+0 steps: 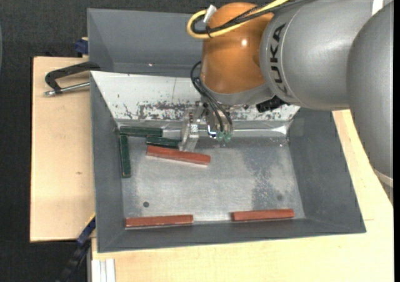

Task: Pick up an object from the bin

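Note:
My gripper (pixel 206 137) hangs below the orange wrist cover at the back middle of the bin, fingers spread and open with nothing between them. Its left fingertip (pixel 189 139) stands just above the right end of a red-brown flat stick (pixel 178 156) that lies slightly slanted on the floor. A short dark green stick (pixel 162 143) lies right behind that red-brown one. Another green stick (pixel 141 130) lies along the back wall to the left of the gripper.
A third green stick (pixel 125 156) lies lengthwise by the left wall. Two red-brown sticks rest along the front wall, one at the left (pixel 159 220) and one at the right (pixel 262 215). The arm covers the bin's back right.

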Robot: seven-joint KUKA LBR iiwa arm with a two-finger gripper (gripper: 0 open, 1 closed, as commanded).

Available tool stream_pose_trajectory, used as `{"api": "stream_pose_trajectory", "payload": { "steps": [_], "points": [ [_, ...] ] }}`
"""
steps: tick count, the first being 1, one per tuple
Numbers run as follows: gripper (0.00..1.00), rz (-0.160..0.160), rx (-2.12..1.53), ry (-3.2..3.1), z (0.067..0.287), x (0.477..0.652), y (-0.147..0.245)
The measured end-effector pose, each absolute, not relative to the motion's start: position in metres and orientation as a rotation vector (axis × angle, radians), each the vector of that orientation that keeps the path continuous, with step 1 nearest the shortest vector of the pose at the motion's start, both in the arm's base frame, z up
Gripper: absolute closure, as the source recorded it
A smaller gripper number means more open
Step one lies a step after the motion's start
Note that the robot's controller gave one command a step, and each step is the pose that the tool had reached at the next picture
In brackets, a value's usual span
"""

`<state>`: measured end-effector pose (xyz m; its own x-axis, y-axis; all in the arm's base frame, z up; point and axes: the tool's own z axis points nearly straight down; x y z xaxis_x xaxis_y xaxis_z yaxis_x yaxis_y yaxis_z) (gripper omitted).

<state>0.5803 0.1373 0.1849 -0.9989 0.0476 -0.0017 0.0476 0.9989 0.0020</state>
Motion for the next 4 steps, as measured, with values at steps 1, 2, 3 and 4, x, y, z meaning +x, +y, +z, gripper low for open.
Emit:
{"api": "stream_pose_trajectory", "payload": {
  "steps": [1,2,3,4],
  "points": [
    [0.00,0.000,0.047,3.145,0.078,0.585,0.134],
    [1.00,0.002,0.047,3.139,0.083,0.586,0.134],
    [1.00,0.003,0.047,3.139,0.083,0.586,0.134],
    [1.00,0.001,0.049,3.143,0.135,0.584,0.137]
  ]
}}
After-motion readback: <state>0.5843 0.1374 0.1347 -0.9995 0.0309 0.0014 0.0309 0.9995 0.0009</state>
